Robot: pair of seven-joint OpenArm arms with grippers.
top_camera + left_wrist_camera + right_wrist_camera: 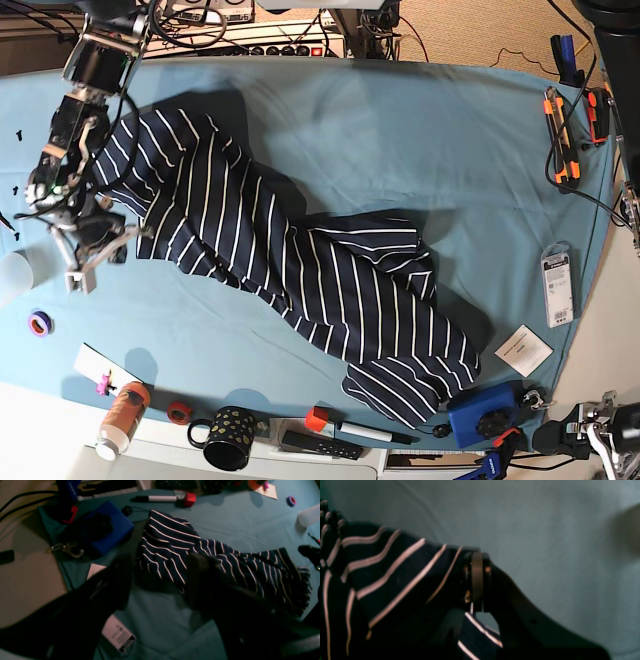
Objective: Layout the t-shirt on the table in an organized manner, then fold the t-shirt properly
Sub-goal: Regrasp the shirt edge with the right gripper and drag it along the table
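Observation:
The navy t-shirt (300, 270) with thin white stripes lies crumpled in a long diagonal band across the teal table (430, 130), from upper left to lower right. At its upper-left end my right gripper (105, 245) is shut on nothing near the fabric's edge. The right wrist view shows that gripper (476, 580) with its fingers pressed together on nothing, well above the cloth. In the left wrist view my left gripper (161, 562) is open, hovering to the right of the t-shirt's lower-right end and holding nothing.
A blue box (110, 530), a marker (160, 498) and a red cube (190, 499) sit by the shirt's lower end. A white card (522, 350) and a labelled packet (557, 285) lie at the right. Mug (230, 438), bottle (120, 420) and tools (570, 135) line the edges.

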